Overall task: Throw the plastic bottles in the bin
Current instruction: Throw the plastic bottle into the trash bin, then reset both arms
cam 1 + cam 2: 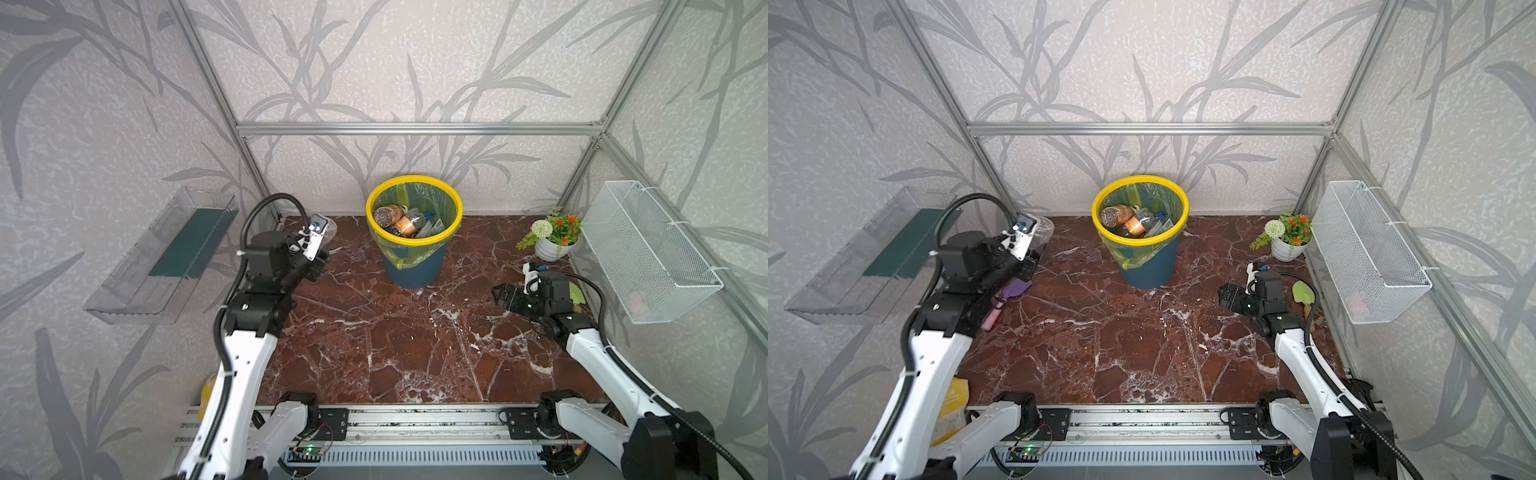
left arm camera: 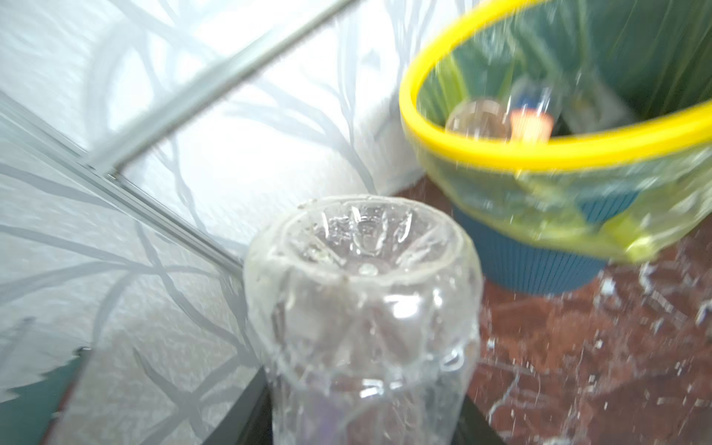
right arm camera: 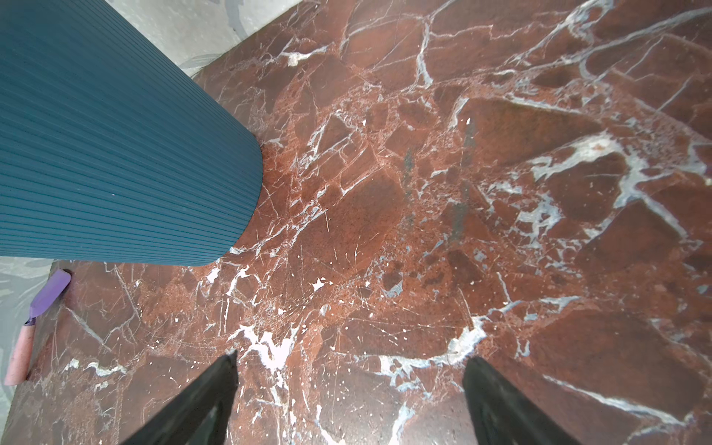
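Robot test cell, lab-type, dressed as a home corner. Bare aluminium frame holds leaf-print wallpaper panels behind the bin. Red marble-look tabletop under the bin. Left arm and right arm are bolted to a metal rail along the tabletop edge opposite the bin, beside an exposed circuit board with a green light. Potted flowers stand on the bin's right-arm side.
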Robot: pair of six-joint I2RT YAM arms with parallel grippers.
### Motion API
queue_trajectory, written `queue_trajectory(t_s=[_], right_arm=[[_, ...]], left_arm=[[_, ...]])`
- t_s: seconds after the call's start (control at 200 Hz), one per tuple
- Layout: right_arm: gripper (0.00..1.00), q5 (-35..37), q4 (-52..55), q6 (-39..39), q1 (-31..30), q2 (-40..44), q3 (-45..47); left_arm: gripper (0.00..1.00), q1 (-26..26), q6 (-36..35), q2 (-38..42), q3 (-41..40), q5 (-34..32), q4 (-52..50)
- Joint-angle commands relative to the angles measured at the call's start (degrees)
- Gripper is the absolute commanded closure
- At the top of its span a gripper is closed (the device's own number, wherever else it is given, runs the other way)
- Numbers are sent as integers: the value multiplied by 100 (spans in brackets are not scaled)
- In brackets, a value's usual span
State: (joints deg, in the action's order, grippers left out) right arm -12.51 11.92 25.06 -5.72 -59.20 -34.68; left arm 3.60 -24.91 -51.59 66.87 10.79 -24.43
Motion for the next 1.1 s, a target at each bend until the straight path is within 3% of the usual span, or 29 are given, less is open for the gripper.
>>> queue_trajectory(t_s=[0.0,0.1,0.25,0.28,0.325,0.445,0.495,0.63,0.73,0.89,1.0,1.1], right_arm=[[8,23,196,-6,-83,93,-280],[8,50,203,58,-185,92,-394],[8,259,194,131,-415,112,-469],[8,284,214,144,-442,116,-484],[8,314,228,156,-456,140,-472],[8,413,257,177,-470,223,-398],[8,449,267,162,-465,217,-375],[8,460,268,105,-466,122,-352],[8,485,205,38,-473,3,-351],[8,698,204,-203,-457,-177,-430],[8,839,263,-371,-457,-282,-589],[7,1425,232,-474,-457,-292,-546]], left_arm=[[48,52,1427,111,107,674,1244],[47,325,1939,-722,1102,958,1168],[42,1156,1875,-2676,3139,1142,504],[34,1270,1809,-3069,3599,1309,235],[2,1395,1818,-3594,4185,1511,-23],[1,1740,1533,-4131,4906,1424,-418],[1,1732,1591,-4082,4797,1252,-292],[1,1683,1719,-3506,4183,-320,-273],[1,1375,2167,-2495,2862,-1194,484],[1,239,3550,-975,710,-1875,1010],[1,-158,4269,-517,-486,-2623,1077],[1,-284,4832,-379,-1497,-3116,1145]])
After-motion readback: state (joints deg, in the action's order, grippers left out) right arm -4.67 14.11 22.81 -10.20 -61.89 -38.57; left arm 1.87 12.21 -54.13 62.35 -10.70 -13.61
